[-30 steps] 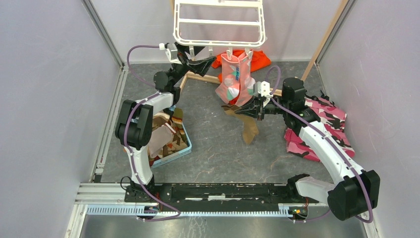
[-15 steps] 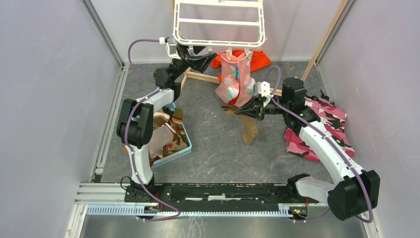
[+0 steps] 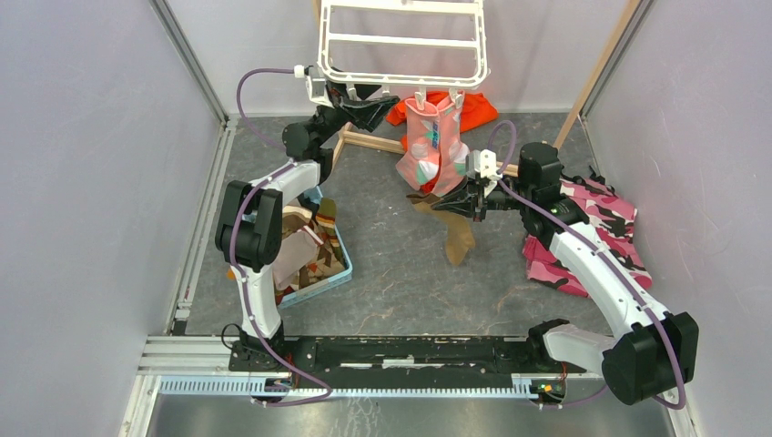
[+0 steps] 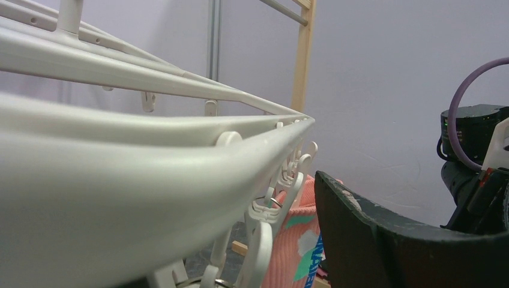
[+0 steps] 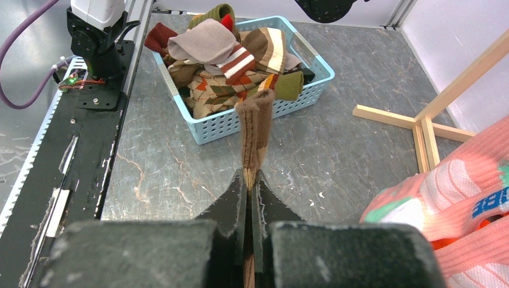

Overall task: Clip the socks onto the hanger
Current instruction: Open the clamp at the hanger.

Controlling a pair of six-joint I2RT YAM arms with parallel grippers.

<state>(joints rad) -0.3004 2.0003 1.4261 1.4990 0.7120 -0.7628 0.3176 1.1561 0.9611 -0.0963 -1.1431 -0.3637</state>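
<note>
The right fingers point(image 5: 231, 201) pinch shut on a plain brown sock point(image 5: 255, 126) dangling limp below the white hanger point(image 3: 401, 80). The left fingers point(image 4: 372, 240) sit at its near rail, their spread unclear. A pink, teal-patched sock point(image 3: 430, 146) hangs clipped there.

Even, soft light, faint shadows. The hanger point(image 4: 120, 162) looms blurred in the left wrist view, perhaps too close.

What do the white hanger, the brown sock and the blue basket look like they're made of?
The hanger looks like smooth, slightly glossy moulded plastic, with rounded, shiny bars. The brown sock is probably a soft knit, fuzzy and limp. The basket is likely light blue plastic, with moulded perforated walls.
</note>
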